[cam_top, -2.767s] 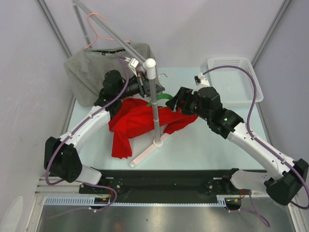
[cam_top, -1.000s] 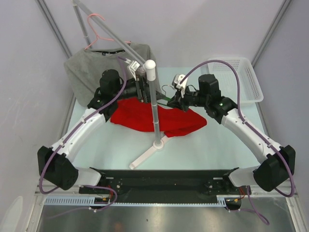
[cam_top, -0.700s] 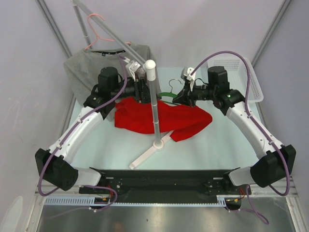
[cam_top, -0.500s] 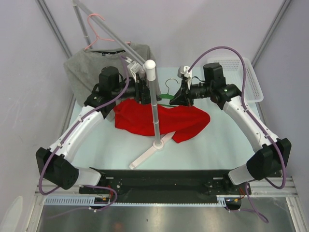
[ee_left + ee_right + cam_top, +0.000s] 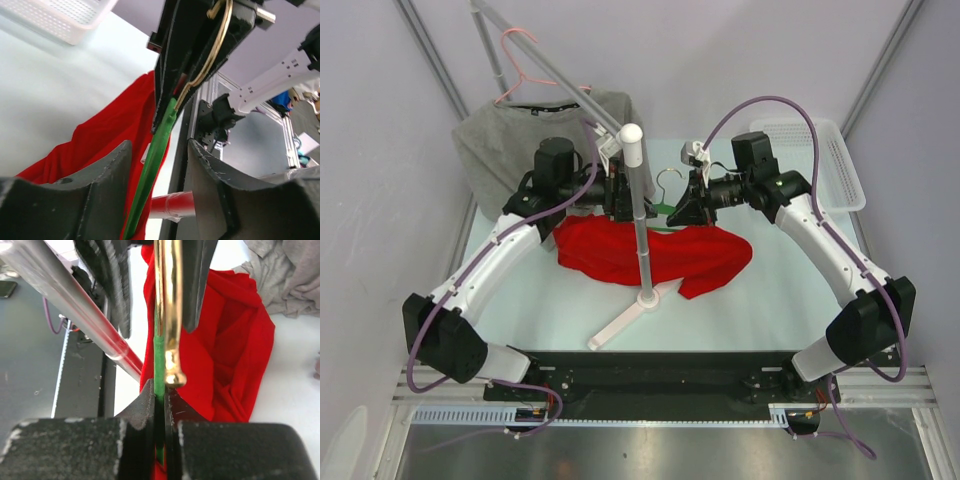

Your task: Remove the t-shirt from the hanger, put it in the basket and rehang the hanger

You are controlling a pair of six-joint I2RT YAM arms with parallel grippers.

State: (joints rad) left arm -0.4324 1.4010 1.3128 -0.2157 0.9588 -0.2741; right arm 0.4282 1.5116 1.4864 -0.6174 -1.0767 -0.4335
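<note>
One hanger [image 5: 167, 117], lower part hidden in shirt [image 5: 700, 250] | right gripper [image 5: 159, 395] clamped on its green neck | left gripper [image 5: 159, 147] parted, straddling it, contact unclear

Our left arm [image 5: 495, 255] rises from its base at the near left and slants inward toward the middle, where the wrist turns to the right. Our left gripper [image 5: 612, 190] points rightward. Its fingers [image 5: 107, 175] stand apart on either side of the hanger [image 5: 159, 135], with a gap on each side. Our right arm [image 5: 830, 245] climbs from the near right, then bends and reaches left. Our right gripper [image 5: 682, 208] faces the left one at close range, its fingers [image 5: 142, 410] pinched tight on the hanger.
</note>
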